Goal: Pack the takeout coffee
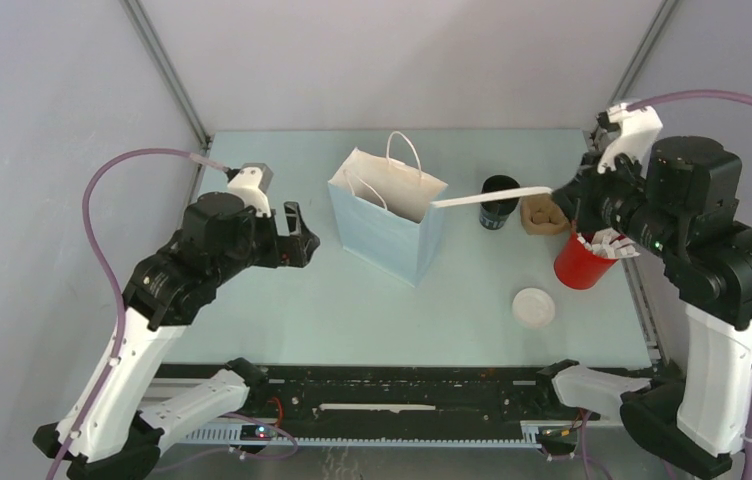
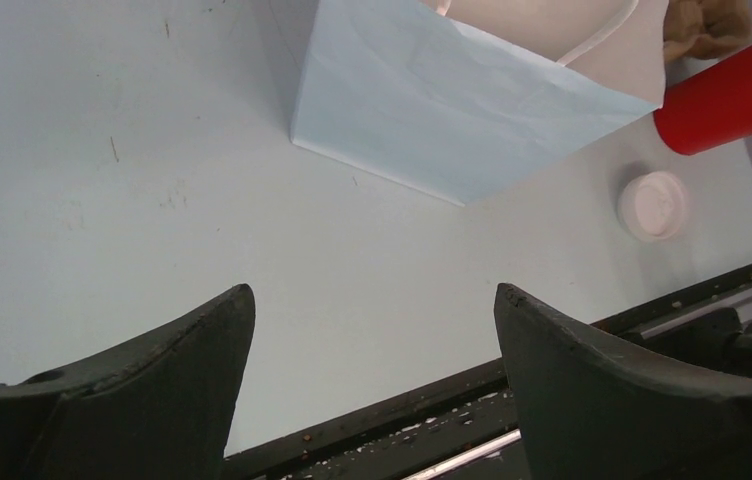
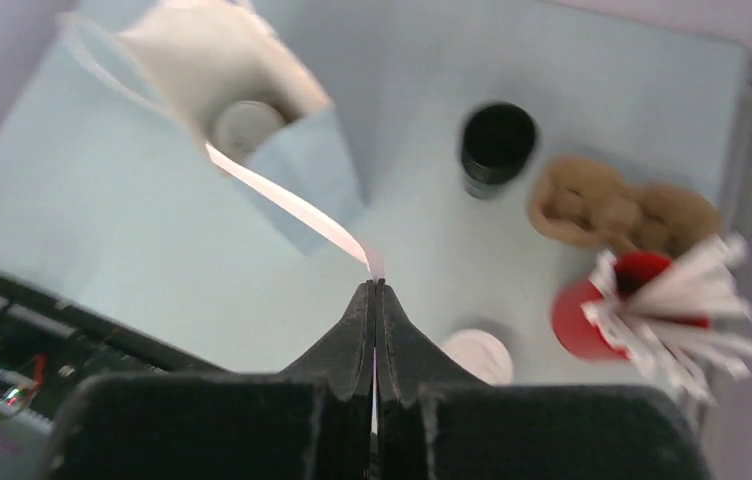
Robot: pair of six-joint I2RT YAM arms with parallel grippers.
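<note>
The right gripper (image 3: pixel 376 290) was pinched shut on one end of a long white straw (image 3: pixel 282 200). The straw ran out level to the left, and its far end reached the open mouth of the pale blue paper bag (image 1: pixel 387 225). The bag stood upright in the far middle of the bench (image 1: pixel 352 310) with a white-lidded cup (image 3: pixel 245 125) already down inside it (seen only from the right wrist). Just right of the bag stood a black cup (image 1: pixel 499 200) with no lid. Beside that, toward the far right corner, lay a brown cardboard piece (image 1: pixel 544 215). A red cup (image 1: pixel 582 265) full of wrapped straws stood at the right edge, and a loose white lid (image 1: pixel 534 307) lay flat nearer the front edge. The left gripper (image 2: pixel 372 300) hung with its jaws spread wide and nothing between them, over bare bench to the left of the bag and apart from it.
</note>
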